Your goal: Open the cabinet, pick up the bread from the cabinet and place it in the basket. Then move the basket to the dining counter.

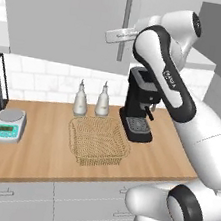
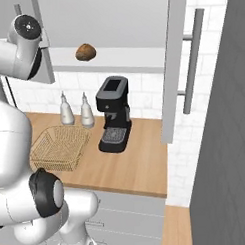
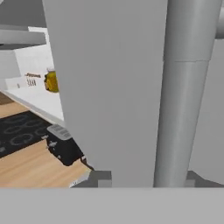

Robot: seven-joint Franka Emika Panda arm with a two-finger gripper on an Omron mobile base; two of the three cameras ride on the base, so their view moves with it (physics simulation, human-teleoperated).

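Left to right: your basket (image 2: pixel 59 147) waits on the tabletop (image 2: pixel 141 166) beside the coffee machine (image 2: pixel 114 115); the bread (image 2: pixel 85 51) sits on the cabinet (image 2: pixel 106 20) shelf; your pincer is open at the door's handle (image 3: pixel 181 96), swinging it aside for access.
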